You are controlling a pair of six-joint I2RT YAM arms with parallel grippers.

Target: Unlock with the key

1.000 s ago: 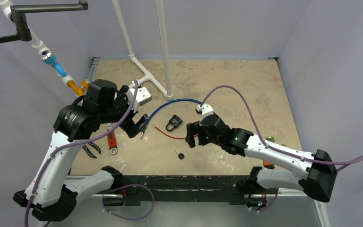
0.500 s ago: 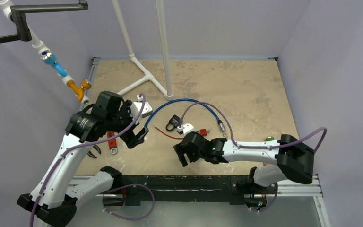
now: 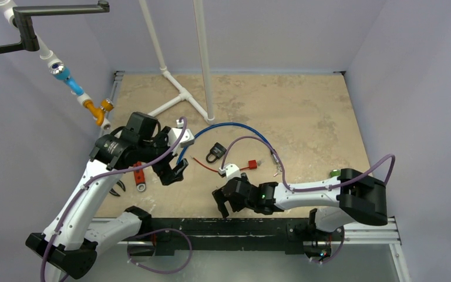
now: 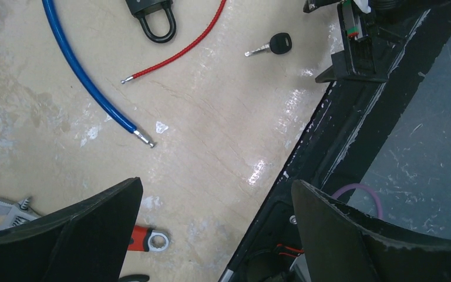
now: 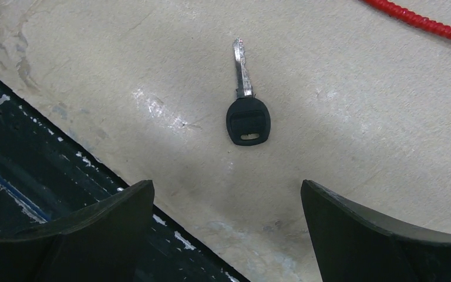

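The black padlock (image 3: 214,153) lies on the table's middle and shows at the top edge of the left wrist view (image 4: 151,12). The key (image 5: 246,114), with a black head and silver blade, lies flat near the front edge; it also shows in the left wrist view (image 4: 273,44). In the top view my right wrist hides it. My right gripper (image 3: 222,207) (image 5: 228,185) is open and empty, hovering just over the key, which lies ahead between the fingers. My left gripper (image 3: 173,171) (image 4: 217,188) is open and empty, left of the padlock.
A blue cable (image 3: 223,125) curves behind the padlock and a red cord (image 3: 205,167) lies beside it. A red-handled wrench (image 3: 139,176) and pliers (image 3: 116,187) lie at the left. A white pipe stand (image 3: 182,94) rises at the back. The black front rail (image 3: 223,226) runs just under the right gripper.
My right arm swung left and toward the near edge until its gripper came over the key. My left gripper moved lower. The blue cable's right end came into sight.
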